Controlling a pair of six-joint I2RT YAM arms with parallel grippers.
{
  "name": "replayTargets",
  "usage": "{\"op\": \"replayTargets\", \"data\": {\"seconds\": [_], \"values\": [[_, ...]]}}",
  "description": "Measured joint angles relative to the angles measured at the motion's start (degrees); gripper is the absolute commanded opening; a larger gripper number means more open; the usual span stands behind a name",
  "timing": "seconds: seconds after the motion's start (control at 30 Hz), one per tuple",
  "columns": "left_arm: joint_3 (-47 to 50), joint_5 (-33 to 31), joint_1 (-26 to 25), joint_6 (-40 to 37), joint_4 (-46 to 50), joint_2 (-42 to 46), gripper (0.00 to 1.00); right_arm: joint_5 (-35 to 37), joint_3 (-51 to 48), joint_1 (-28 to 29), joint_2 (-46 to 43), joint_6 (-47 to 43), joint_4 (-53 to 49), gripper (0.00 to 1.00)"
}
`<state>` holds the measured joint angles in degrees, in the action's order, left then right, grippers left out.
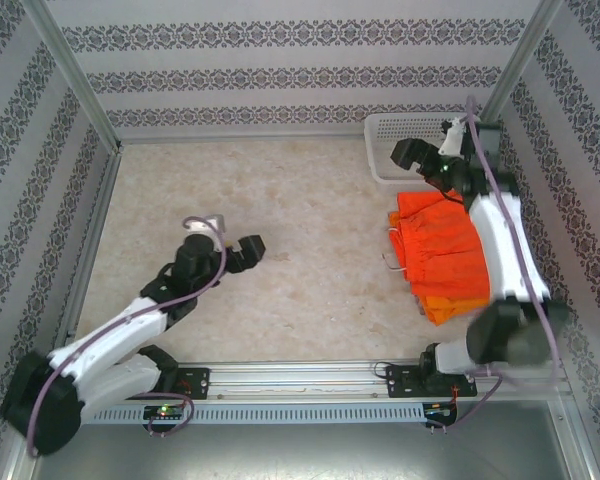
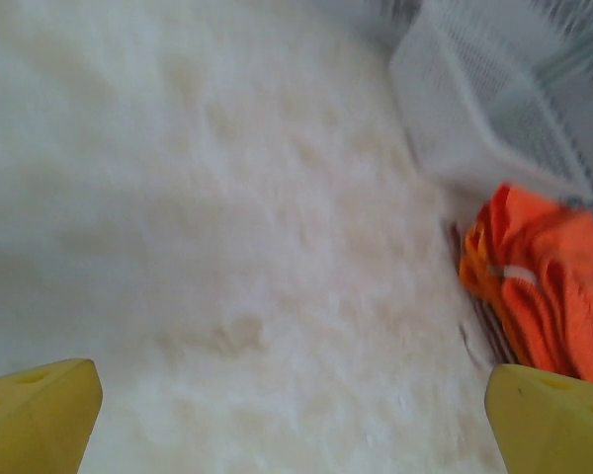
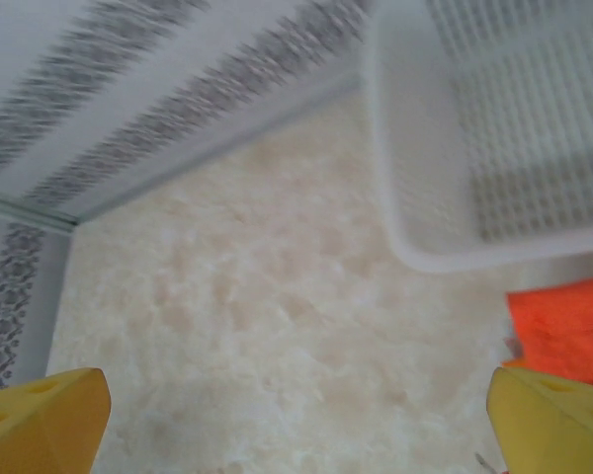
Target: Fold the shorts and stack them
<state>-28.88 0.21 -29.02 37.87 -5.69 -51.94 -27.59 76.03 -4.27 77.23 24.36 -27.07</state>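
A pile of bright orange shorts (image 1: 442, 252) lies on the right side of the table, partly under my right arm. The same shorts show at the right edge of the left wrist view (image 2: 544, 286) and at the lower right of the right wrist view (image 3: 565, 328). My left gripper (image 1: 248, 251) hovers over bare table left of centre, open and empty, its yellow fingertips (image 2: 40, 415) far apart. Beyond the shorts, by the basket's near left corner, my right gripper (image 1: 412, 156) is open too, with bare table between its fingertips (image 3: 553, 420).
A white lattice basket (image 1: 400, 130) stands at the back right against the wall, also seen from the left wrist (image 2: 494, 109) and the right wrist (image 3: 494, 128). Patterned walls and metal posts close the table on three sides. Bare beige tabletop (image 1: 310, 230) spans the middle.
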Motion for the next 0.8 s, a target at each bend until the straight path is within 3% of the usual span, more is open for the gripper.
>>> {"op": "replayTargets", "data": {"seconds": [0.13,0.27,0.47,0.8], "values": [[0.3,-8.8,5.2,-9.6,2.1,10.1,1.00,5.6,-19.0,1.8,-18.0,-4.5,12.6,0.98],[5.2,-14.1,13.1,-16.5,-0.7,12.9,1.00,13.3,-35.3,1.8,-24.7,-10.2,20.9,0.98],[12.6,-16.4,20.2,-23.1,-8.4,2.7,1.00,20.5,-50.4,1.8,-21.6,-15.5,32.2,0.98],[16.2,-16.1,27.7,-28.6,-34.8,-18.2,1.00,23.3,-54.8,1.8,-4.2,-20.2,57.8,0.98]]}}
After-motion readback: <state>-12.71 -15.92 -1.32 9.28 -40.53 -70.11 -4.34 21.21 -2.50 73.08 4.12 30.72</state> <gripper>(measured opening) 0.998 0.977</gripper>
